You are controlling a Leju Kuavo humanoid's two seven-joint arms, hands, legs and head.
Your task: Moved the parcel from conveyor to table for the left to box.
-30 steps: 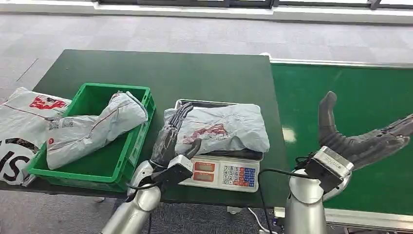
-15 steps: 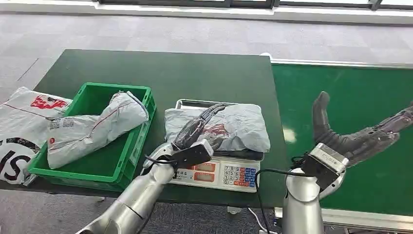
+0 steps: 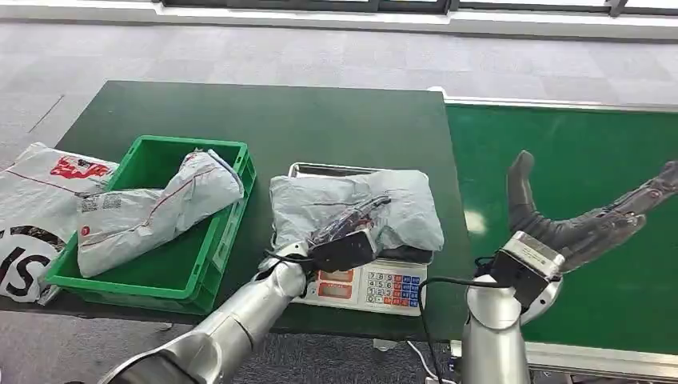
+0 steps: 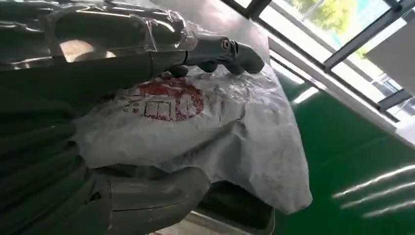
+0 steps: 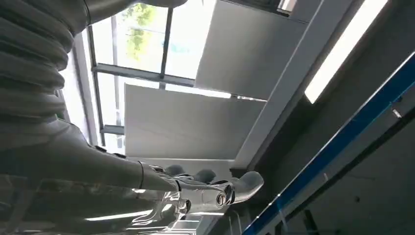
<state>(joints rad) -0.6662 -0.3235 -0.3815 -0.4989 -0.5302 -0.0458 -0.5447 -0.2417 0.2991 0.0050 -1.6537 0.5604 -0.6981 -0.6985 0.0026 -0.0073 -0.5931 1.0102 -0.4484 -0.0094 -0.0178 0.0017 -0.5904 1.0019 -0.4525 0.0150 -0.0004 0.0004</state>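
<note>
Left hand (image 3: pixel 348 230) lies on the near part of the grey parcel (image 3: pixel 400 204), fingers over its top and thumb below its edge. Parcel rests on the scale (image 3: pixel 369 284), mid-table (image 3: pixel 264 112). Right hand (image 3: pixel 588 220) hovers spread and empty above the conveyor (image 3: pixel 576 136).

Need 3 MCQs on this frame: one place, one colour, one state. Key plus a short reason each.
1. Where does the grey parcel under the left hand lie?
A. in the green crate
B. on the scale
C. on the conveyor

2. What colour is the crate?
A. blue
B. grey
C. green

3. How is the right hand?
A. open, holding nothing
B. holding a parcel
C. pressed on the scale keys

Key: 1 B, the parcel sits on the scale's metal pan, above the keypad. 2 C, the crate walls are green. 3 A, the right hand's fingers are spread over the conveyor, with nothing in them.
</note>
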